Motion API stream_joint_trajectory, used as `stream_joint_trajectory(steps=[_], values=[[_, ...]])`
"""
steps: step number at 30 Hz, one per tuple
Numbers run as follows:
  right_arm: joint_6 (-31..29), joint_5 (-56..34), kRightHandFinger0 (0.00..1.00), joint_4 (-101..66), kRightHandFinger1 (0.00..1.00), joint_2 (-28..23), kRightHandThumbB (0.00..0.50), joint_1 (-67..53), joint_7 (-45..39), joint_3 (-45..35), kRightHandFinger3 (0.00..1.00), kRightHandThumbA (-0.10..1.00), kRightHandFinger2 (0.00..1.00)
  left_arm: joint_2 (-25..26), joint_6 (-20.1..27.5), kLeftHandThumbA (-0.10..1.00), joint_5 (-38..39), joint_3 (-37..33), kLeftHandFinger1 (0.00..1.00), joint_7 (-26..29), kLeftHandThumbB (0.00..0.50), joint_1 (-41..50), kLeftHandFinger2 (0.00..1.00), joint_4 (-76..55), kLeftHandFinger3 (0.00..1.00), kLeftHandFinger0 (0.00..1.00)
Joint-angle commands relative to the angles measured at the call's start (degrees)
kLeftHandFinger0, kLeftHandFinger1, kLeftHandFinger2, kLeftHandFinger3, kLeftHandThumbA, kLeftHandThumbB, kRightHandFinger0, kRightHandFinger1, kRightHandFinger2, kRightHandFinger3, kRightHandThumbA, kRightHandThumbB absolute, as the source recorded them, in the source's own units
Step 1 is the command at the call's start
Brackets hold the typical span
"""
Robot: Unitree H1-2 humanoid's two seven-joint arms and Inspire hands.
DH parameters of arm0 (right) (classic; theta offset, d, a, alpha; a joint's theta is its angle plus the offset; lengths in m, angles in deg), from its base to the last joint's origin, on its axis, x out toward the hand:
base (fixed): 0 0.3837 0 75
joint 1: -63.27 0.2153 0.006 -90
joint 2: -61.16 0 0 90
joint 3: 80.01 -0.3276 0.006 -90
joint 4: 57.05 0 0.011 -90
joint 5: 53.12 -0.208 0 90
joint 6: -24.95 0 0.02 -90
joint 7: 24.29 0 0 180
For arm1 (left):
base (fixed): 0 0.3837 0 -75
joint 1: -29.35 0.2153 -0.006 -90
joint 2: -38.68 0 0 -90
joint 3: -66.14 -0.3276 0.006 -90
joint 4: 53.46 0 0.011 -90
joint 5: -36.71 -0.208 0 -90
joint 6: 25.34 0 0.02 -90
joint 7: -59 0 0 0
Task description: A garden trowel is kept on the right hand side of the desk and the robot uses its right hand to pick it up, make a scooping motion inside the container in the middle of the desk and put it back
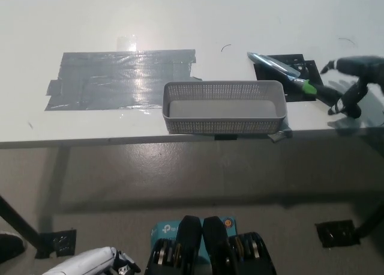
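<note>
The garden trowel (287, 74) lies on a black patch (294, 68) at the right of the white desk (180, 17), its shiny blade pointing to the far left and its green collar and black handle towards my right hand. My black right hand (355, 83) hovers just right of the handle's end, blurred, fingers spread and apart from the handle. The grey mesh container (224, 107) stands at the desk's front edge in the middle, with nothing in it. My white left hand (90, 264) rests at the lower left, below the desk.
A large patch of grey tape (120, 77) covers the desk left of the container. The desk's front edge runs just below the container. A black desk leg (18, 224) and taped floor marks show below.
</note>
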Motion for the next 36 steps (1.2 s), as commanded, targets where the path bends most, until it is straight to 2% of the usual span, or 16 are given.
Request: stream_joint_trajectory(steps=[1,4,5,8,9,12,14,15,19,22,24,28,32,33,35,36], values=[[1.47,-2.75,1.0,-9.45,1.0,-4.56,0.5,1.37,-2.86,-4.97,1.0,0.76,1.0,1.19,0.14,1.0,-0.38,0.45,0.66,2.13,0.177,0.45,0.75,-0.92,0.9,0.65],[3.48,-4.94,1.0,-17.49,1.0,-4.76,0.5,-2.55,-0.27,-10.54,1.0,0.66,1.0,1.12,0.1,1.0,-0.54,0.33,0.65,2.06,0.177,0.44,0.75,-1.02,0.89,0.64],[2.86,-6.29,1.0,-23.25,1.0,-3.59,0.5,-7.24,5.23,-15.25,1.0,0.64,1.0,1.23,0.84,1.0,-0.35,0.32,0.65,2.11,0.171,0.11,0.75,-0.57,0.89,0.63],[1.6,-7.25,1.0,-29.29,1.0,0.23,0.362,-14.13,10.53,-20.47,1.0,0.55,1.0,1.1,0.36,1.0,-0.09,0.4,0.67,1.93,0.171,-0.14,0.76,-0.4,0.91,0.65],[1.53,-7.36,1.0,-31.2,1.0,1.54,0.321,-16.39,11.45,-21.49,1.0,0.56,1.0,1.09,0.55,1.0,-0.02,0.36,0.67,1.94,0.167,-0.23,0.76,-0.28,0.91,0.65],[-0.02,-8.41,1.0,-34.37,1.0,6.66,0.244,-22.2,14.28,-24.42,1.0,0.46,1.0,0.86,0.8,1.0,0.0,0.18,0.67,1.97,0.171,-0.67,0.75,0.05,0.91,0.65],[-1.05,-8.93,1.0,-35.48,1.0,8.91,0.225,-24.92,15.33,-25.72,1.0,0.43,1.0,0.86,0.67,1.0,-0.01,-0.1,0.67,1.73,0.17,-0.59,0.76,-0.05,0.91,0.65],[-3.49,-10.03,1.0,-35.35,1.0,11.22,0.205,-27.19,17.48,-26.25,1.0,0.36,1.0,0.73,0.59,1.0,0.03,-0.05,0.66,1.82,0.173,-0.53,0.75,-0.1,0.9,0.63],[-10.54,-12.43,1.0,-33.34,1.0,18.47,0.171,-34.5,22.56,-26.65,1.0,0.34,1.0,0.15,0.7,1.0,-0.27,-0.18,0.66,2.37,0.187,-0.63,0.75,0.22,0.91,0.64],[-12.45,-12.1,1.0,-31.98,1.0,20.24,0.171,-36.13,23.83,-26.61,1.0,0.33,1.0,-0.44,1.09,1.0,-0.48,-0.35,0.66,2.8,0.191,-1.42,0.74,0.8,0.9,0.64],[-16.13,-13.02,1.0,-28.6,1.0,23.32,0.164,-38.91,25.81,-25.51,1.0,0.21,1.0,-0.43,2.04,1.0,-0.08,-0.16,0.65,3.04,0.163,-1.12,0.72,0.88,0.89,0.64],[-21.29,-13.69,1.0,-21.94,1.0,27.3,0.177,-43.31,29.54,-24.88,1.0,0.17,1.0,-0.73,2.37,1.0,0.08,-0.42,0.67,2.78,0.146,-0.88,0.75,1.27,0.92,0.66],[-22.79,-13.54,1.0,-17.07,1.0,27.41,0.197,-42.81,29.36,-24.28,1.0,0.11,1.0,-0.91,3.1,1.0,0.47,0.44,0.65,3.44,0.101,-0.61,0.73,1.55,0.91,0.66],[-22.94,-13.35,0.94,-16.83,1.0,27.27,0.197,-42.87,29.36,-24.14,1.0,0.1,1.0,-0.96,3.79,1.0,0.6,0.64,0.64,3.79,0.098,-0.28,0.72,1.66,0.89,0.65],[-22.52,-12.74,0.93,-17.08,1.0,26.71,0.194,-42.7,29.14,-23.61,1.0,0.07,0.98,-1.14,4.09,1.0,0.59,0.83,0.63,4.19,0.092,-0.12,0.71,1.65,0.88,0.63],[-22.82,-11.94,0.87,-16.79,0.95,26.45,0.192,-42.29,29.47,-23.12,1.0,0.01,0.94,-1.33,3.74,1.0,0.54,1.0,0.62,4.45,0.089,-0.43,0.7,1.72,0.87,0.61]])
